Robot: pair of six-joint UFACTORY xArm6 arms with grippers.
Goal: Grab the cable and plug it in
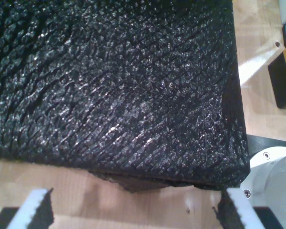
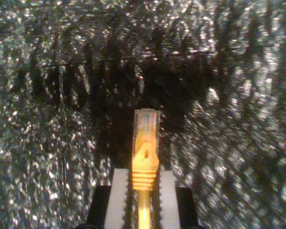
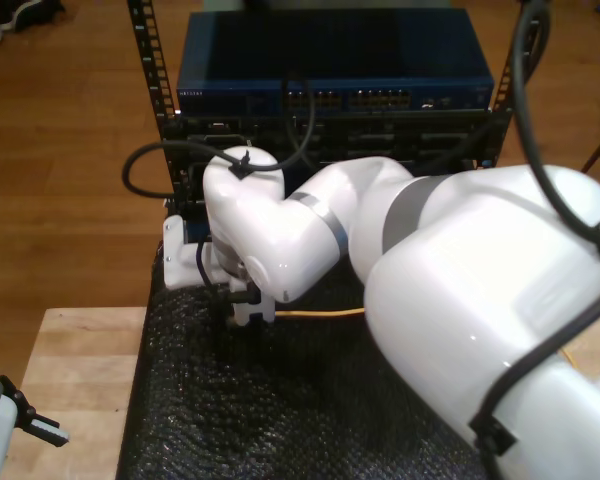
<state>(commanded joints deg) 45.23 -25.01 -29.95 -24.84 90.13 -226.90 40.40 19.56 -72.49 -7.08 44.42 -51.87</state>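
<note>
The cable (image 2: 144, 210) is yellow-orange and ends in a clear plastic plug (image 2: 147, 125). My second gripper (image 2: 144, 191) is shut on the yellow boot just behind the plug, which points at the black foam. In the exterior view the cable (image 3: 320, 312) runs toward the exterior view's right from under the big white arm's wrist, where my second gripper (image 3: 230, 312) hangs low over the foam, mostly hidden. My first gripper (image 1: 136, 210) is open with nothing between its fingers, over bare wood at the foam's edge. Part of it (image 3: 35, 425) shows at the exterior view's lower left.
A black foam pad (image 3: 230, 420) covers most of the wooden table (image 3: 80, 370). Behind it stands a rack with a blue network switch (image 3: 330, 90) and rows of ports (image 3: 380, 100). Thick black robot cables (image 3: 140, 170) loop near the rack. A white base (image 1: 271, 176) sits beside the foam.
</note>
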